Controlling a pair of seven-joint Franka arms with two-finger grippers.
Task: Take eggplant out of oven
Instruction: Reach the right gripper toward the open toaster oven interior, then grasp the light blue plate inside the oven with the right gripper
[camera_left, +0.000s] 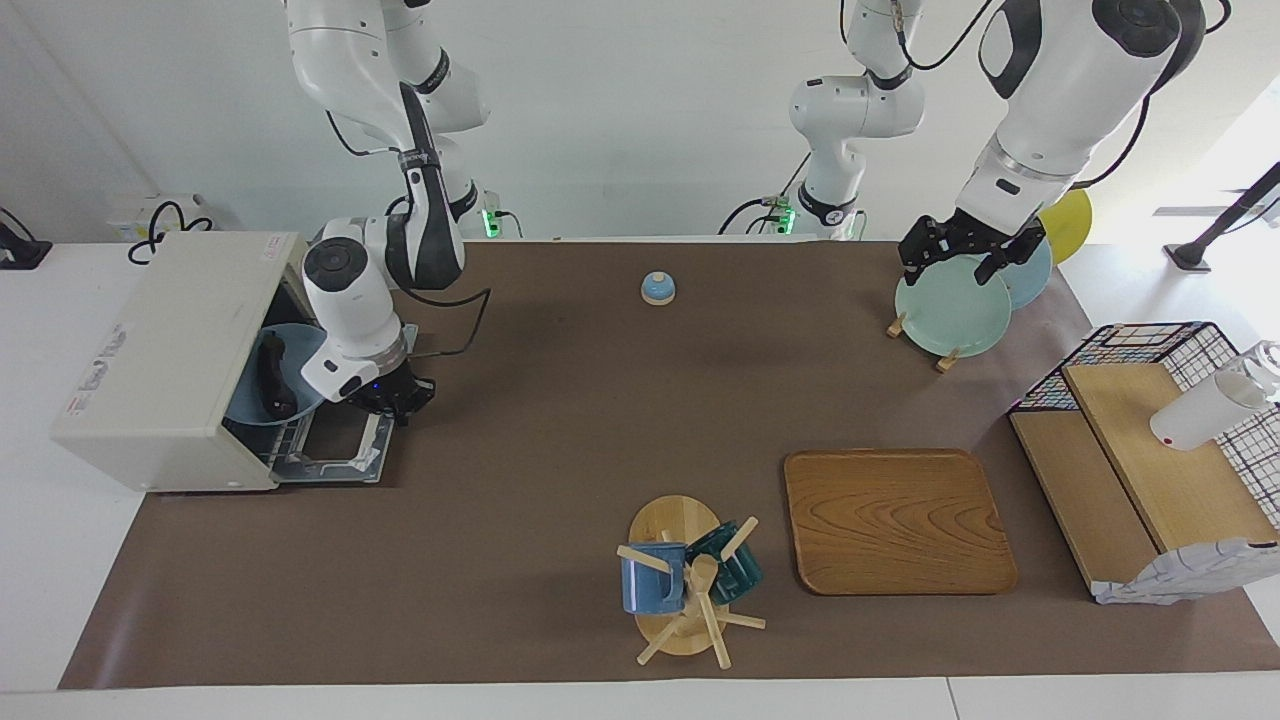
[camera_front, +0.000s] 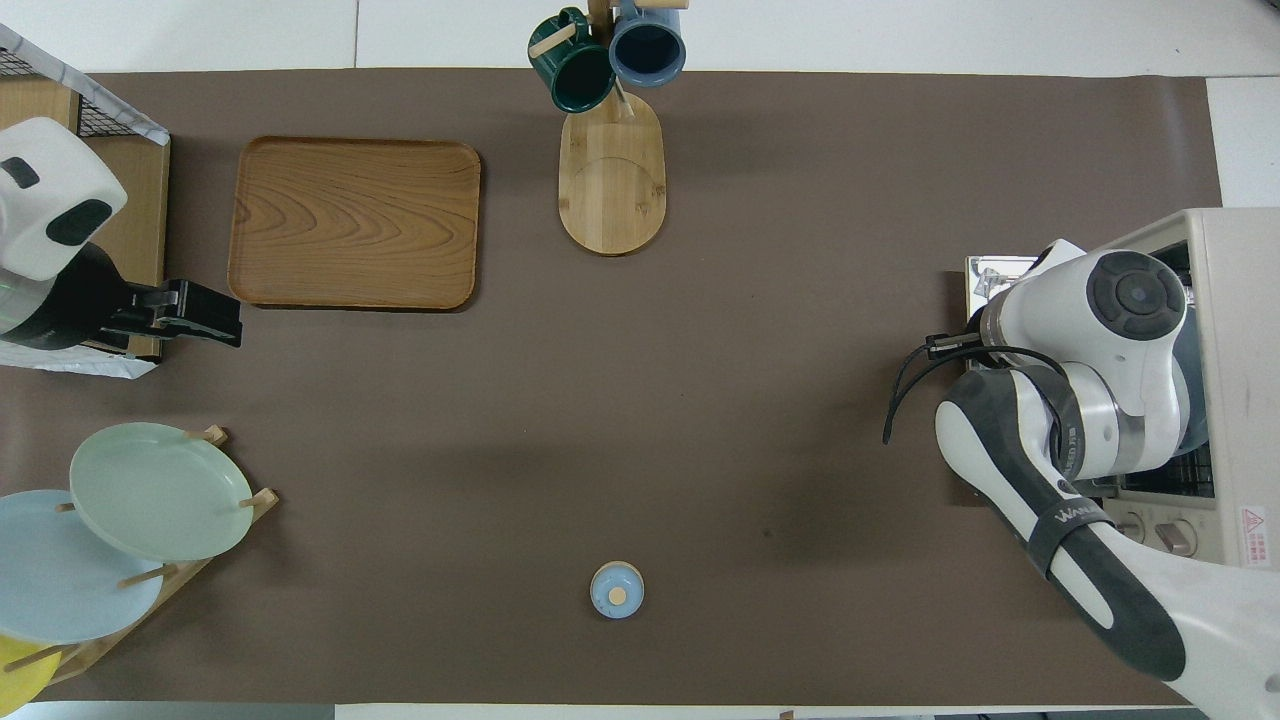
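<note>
The oven (camera_left: 170, 360) is found open with the eggplant (camera_left: 272, 375) unremoved on a blue plate (camera_left: 250, 400) inside, the right gripper (camera_left: 395, 395) positioned over the lowered door, fingers closed, while the left gripper (camera_left: 965, 250) is held waiting, fingers spread, over the plate rack (camera_left: 945, 355).

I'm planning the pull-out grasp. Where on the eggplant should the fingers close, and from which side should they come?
Probably its middle. The eggplant lies on a blue plate inside the oven, whose door is down, so only the open front gives access. The right gripper is over that door; the fingers would best close across its slim width.
</note>
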